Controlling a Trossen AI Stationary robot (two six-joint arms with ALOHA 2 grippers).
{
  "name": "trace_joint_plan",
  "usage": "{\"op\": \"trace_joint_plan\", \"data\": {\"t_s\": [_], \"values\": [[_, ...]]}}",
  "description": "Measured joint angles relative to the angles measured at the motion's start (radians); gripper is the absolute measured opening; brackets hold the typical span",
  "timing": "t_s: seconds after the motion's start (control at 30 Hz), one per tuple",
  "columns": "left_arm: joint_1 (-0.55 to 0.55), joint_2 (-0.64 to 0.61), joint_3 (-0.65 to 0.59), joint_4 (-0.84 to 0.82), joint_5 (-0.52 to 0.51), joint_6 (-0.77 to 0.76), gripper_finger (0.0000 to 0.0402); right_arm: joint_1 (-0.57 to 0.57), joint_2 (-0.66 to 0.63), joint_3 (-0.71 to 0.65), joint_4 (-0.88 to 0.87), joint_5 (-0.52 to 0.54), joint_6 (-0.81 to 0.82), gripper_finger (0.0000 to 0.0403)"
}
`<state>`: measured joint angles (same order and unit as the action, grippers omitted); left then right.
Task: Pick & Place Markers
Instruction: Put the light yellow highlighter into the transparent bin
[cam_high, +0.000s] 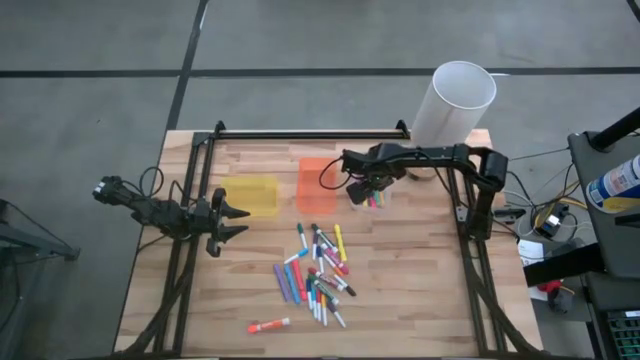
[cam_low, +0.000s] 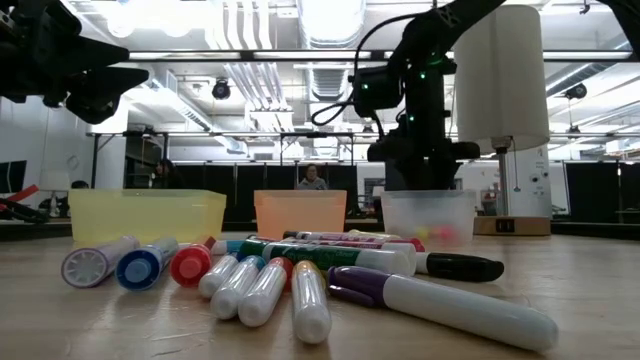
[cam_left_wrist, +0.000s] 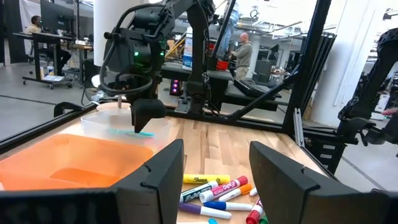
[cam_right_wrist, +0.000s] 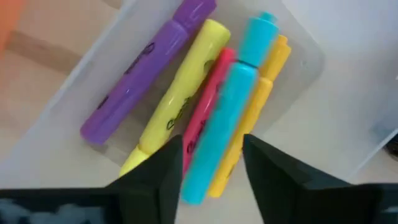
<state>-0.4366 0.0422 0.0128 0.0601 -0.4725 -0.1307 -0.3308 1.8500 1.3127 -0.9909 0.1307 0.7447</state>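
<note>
My right gripper (cam_high: 368, 195) (cam_right_wrist: 211, 162) points down into a small clear bin (cam_low: 430, 215) at the table's far middle, fingers open. A cyan marker (cam_right_wrist: 230, 99) lies between the fingers beside purple (cam_right_wrist: 146, 71), yellow (cam_right_wrist: 180, 93), pink and orange markers in the bin. A loose pile of markers (cam_high: 315, 270) lies on the wood near the table's middle. My left gripper (cam_high: 238, 220) (cam_left_wrist: 214, 168) waits open and level at the table's left, holding nothing.
An orange bin (cam_high: 318, 185) and a yellow bin (cam_high: 252, 195) stand left of the clear one. A tall white cylinder (cam_high: 455, 100) stands at the far right. One red-capped marker (cam_high: 268, 325) lies alone near the front edge. People show in the room behind.
</note>
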Motion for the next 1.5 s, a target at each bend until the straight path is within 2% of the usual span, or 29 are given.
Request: {"op": "trace_joint_plan", "data": {"t_s": [0.13,0.27,0.5,0.7,1.03,1.23,1.5], "values": [[0.000,0.000,0.000,0.000,0.000,0.000,0.0179,0.022,-0.014,0.023,-0.001,-0.008,0.009,0.0200],[0.000,0.000,0.000,0.000,0.000,0.000,0.0179,0.053,-0.033,0.056,0.000,-0.026,0.044,0.0210],[0.000,0.000,0.000,0.000,0.000,0.000,0.0179,0.137,-0.035,0.129,0.006,-0.104,0.073,0.0203],[0.000,0.000,0.000,0.000,0.000,0.000,0.0179,0.236,-0.034,0.170,0.021,-0.109,0.138,0.0193],[0.000,0.000,0.000,0.000,0.000,0.000,0.0179,0.372,-0.033,0.168,0.200,-0.133,0.253,0.0182],[0.000,0.000,0.000,0.000,0.000,0.000,0.0179,0.412,-0.016,0.155,0.213,-0.132,0.329,0.0182],[0.000,0.000,0.000,0.000,0.000,0.000,0.0179,0.420,0.096,0.153,0.230,-0.165,0.332,0.0181]]}}
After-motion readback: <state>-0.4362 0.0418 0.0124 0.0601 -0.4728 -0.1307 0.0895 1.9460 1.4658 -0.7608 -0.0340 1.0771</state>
